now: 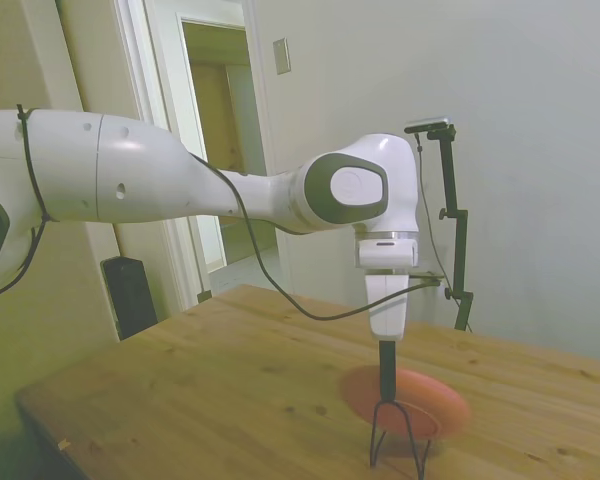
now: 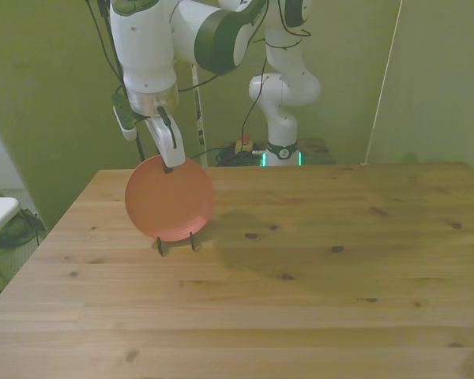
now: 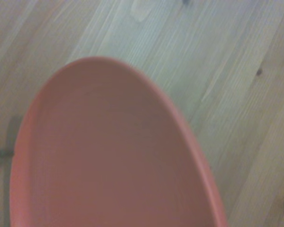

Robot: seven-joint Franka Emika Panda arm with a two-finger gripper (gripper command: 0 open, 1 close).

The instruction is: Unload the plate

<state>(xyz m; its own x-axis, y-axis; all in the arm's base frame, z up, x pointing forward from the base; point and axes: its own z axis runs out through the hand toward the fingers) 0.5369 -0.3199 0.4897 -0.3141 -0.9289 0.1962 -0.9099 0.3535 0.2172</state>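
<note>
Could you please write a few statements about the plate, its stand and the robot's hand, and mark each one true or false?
1. The plate stands on edge in a black wire stand. True.
2. The plate lies flat on the table. False: it is propped up, tilted, in the stand.
3. The hand is at the plate's top rim. True.
4. The plate is blue. False: it is salmon-orange.
5. The stand sits toward the front view's right. False: it sits toward the front view's left.
</note>
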